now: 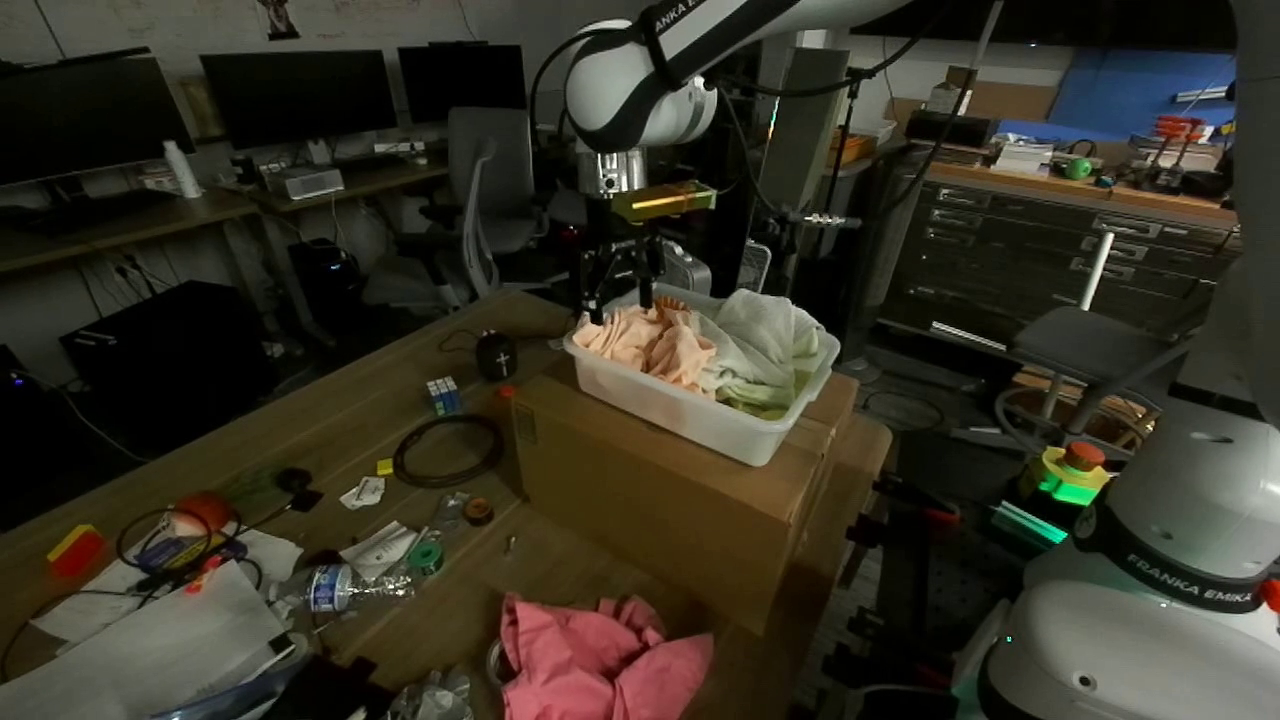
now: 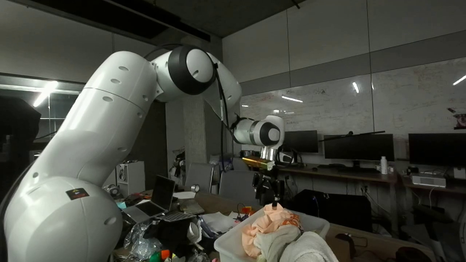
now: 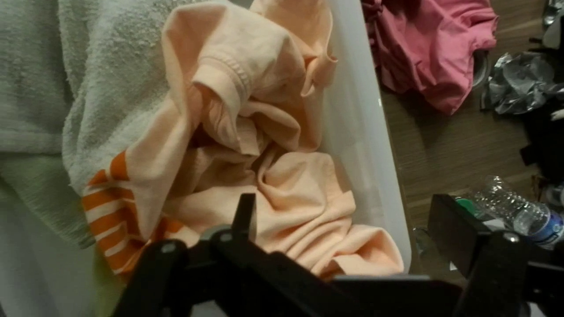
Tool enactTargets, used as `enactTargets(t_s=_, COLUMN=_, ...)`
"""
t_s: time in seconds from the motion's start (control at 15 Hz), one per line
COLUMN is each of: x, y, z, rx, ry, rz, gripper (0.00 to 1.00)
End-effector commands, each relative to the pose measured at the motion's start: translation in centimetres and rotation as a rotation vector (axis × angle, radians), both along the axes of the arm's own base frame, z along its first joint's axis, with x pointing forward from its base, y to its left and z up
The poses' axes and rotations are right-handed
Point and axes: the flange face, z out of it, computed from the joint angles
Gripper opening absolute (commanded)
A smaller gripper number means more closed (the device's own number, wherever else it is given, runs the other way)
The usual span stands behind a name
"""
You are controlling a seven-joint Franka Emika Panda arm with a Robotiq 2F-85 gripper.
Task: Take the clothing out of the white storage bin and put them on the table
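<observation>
Gripper [image 3: 346,215] spread wide — crumpled peach clothing [image 3: 291,189], partly orange-striped, in white bin [image 1: 680,408]

In an exterior view the upper arm [image 2: 105,112] is leaning toward 1 o'clock, the forearm [image 2: 228,85] slanting toward 5. The gripper [image 1: 621,309] is hanging toward 6, its fingers [image 3: 454,233] standing apart at 7 and 4 in the wrist view.

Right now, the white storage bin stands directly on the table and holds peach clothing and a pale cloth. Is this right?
Not quite: an exterior view shows the white storage bin on a cardboard box, not directly on the table. It does hold peach clothing and a pale cloth.
</observation>
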Motion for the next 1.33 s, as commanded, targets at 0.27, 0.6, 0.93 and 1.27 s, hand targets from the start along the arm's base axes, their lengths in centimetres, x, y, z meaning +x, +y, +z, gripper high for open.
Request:
enactTargets(t_s=0.27, x=-1.5, y=0.3, z=-0.1, rx=-0.213, ry=0.089, rz=0.292, gripper=1.0)
enactTargets(t_s=0.6, x=-1.7, y=0.7, z=-1.1, rx=-0.249, ry=0.086, rz=0.468, gripper=1.0)
enactTargets(t_s=0.93, x=-2.6, y=-1.2, z=-2.2, rx=-0.205, ry=0.079, rz=0.543, gripper=1.0)
enactTargets(t_s=1.27, x=-3.7, y=-4.7, z=-3.6, rx=-0.135, ry=0.053, rz=0.567, gripper=1.0)
